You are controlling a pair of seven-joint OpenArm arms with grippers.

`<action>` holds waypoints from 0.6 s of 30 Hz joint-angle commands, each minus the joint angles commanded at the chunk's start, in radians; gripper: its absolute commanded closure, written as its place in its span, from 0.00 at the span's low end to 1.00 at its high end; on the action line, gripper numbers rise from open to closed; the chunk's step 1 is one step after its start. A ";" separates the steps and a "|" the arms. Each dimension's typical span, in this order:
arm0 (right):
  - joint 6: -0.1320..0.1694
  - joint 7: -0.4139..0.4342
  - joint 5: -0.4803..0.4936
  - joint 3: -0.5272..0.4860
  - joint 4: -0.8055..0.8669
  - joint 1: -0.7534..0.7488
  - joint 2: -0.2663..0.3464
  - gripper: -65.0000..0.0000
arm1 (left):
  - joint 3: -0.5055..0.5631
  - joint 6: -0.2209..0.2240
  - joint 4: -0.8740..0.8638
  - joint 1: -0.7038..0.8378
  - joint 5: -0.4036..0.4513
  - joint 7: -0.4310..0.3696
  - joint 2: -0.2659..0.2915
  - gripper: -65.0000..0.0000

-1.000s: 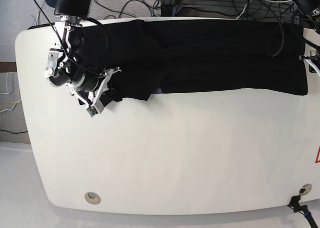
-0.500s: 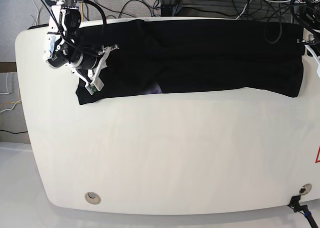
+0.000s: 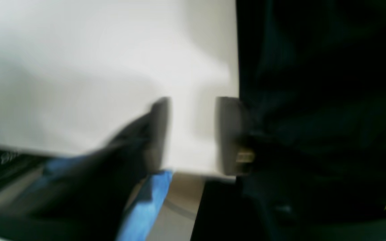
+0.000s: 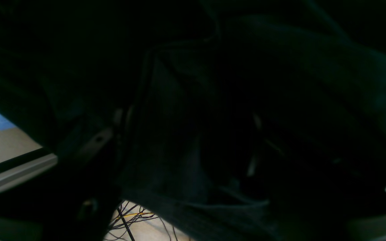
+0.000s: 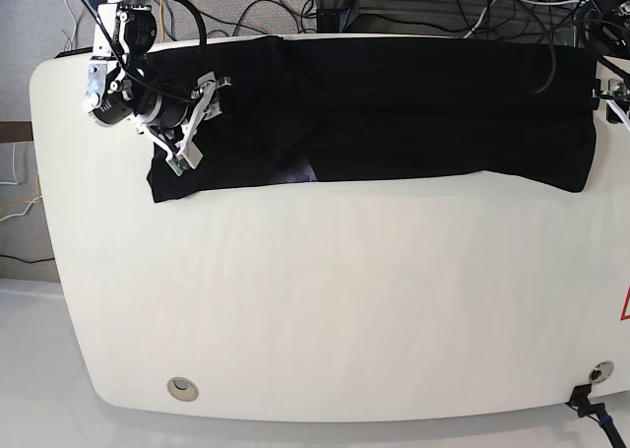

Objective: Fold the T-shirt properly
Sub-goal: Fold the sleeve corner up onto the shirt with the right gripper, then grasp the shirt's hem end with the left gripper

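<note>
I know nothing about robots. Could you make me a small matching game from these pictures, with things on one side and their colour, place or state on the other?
1. T-shirt
2. table
3. left gripper
4. round metal fitting

a. white
b. near the table's front edge
c. black, lying along the far edge
d. open, beside the shirt's edge

Pairs: 1-c, 2-a, 3-d, 4-b
</note>
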 joint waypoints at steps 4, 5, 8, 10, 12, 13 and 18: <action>0.000 0.002 0.000 0.000 0.000 0.005 0.000 0.45 | 0.006 0.000 -0.008 -0.083 0.002 -0.005 0.005 0.11; 0.000 0.002 0.000 0.000 0.000 0.011 0.000 0.45 | 0.028 0.000 -0.014 -0.106 0.002 -0.005 0.005 0.09; 0.000 0.002 0.000 0.000 0.000 0.015 0.000 0.45 | 0.107 0.000 -0.089 -0.166 0.002 -0.040 0.005 0.09; 0.000 0.002 0.000 0.000 0.000 0.018 0.000 0.45 | 0.155 0.000 -0.164 -0.180 0.002 -0.112 0.006 0.09; 0.000 0.002 0.000 0.000 0.000 0.028 0.000 0.45 | 0.198 0.000 -0.232 -0.195 0.000 -0.169 0.008 0.09; 0.000 0.002 0.000 0.000 0.000 0.029 0.000 0.45 | 0.226 0.000 -0.262 -0.215 0.000 -0.189 0.008 0.09; 0.000 0.003 0.000 0.000 0.000 0.031 0.000 0.45 | 0.255 0.000 -0.384 -0.233 -0.002 -0.256 0.029 0.09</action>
